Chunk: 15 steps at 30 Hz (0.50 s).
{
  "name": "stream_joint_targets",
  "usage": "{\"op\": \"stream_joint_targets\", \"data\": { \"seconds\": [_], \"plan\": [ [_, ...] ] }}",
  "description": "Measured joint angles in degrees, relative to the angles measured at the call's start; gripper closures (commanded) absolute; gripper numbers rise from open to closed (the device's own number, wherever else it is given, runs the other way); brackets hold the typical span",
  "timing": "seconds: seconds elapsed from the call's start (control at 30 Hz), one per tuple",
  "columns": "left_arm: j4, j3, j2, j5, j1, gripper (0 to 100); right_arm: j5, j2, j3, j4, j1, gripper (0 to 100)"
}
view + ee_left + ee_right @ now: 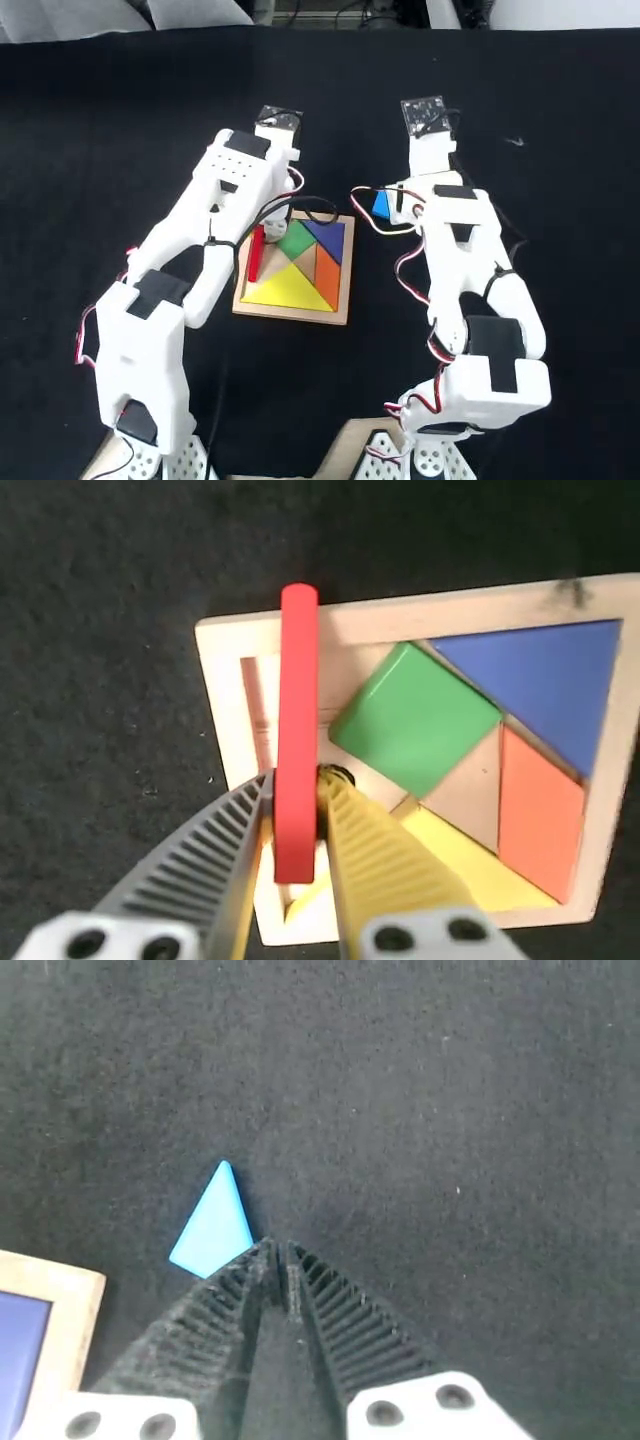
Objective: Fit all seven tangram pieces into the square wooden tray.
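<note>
The square wooden tray (343,272) (230,638) lies mid-table, holding a green square (415,720), a dark blue triangle (545,675), an orange piece (540,810), a tan piece (470,790) and a yellow triangle (285,288). My left gripper (297,795) is shut on a red piece (297,730) (256,252), held on edge over the tray's left side. A light blue triangle (213,1225) (381,205) lies on the cloth just right of the tray. My right gripper (276,1252) is shut with nothing in it, its tips beside that triangle.
Black cloth (560,120) covers the table, with bare room on all sides of the tray. The two white arms flank the tray. A wooden base edge (340,450) shows at the front.
</note>
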Motion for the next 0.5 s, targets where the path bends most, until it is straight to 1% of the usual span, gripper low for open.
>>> {"op": "stream_joint_targets", "data": {
  "seconds": [0.2, 0.37, 0.5],
  "plan": [
    [0.09, -2.2, 3.52, 0.09, 0.09, 97, 0.0, 0.0, 0.0, 0.0, 0.0, 98.6],
    [0.09, -3.43, 4.4, 0.09, -1.41, 97, 0.0, 0.0, 0.0, 0.0, 0.0, 98.6],
    [3.08, -5.45, 5.27, 0.18, -3.52, 97, 0.0, 0.0, 0.0, 0.0, 0.0, 98.6]
  ]
}}
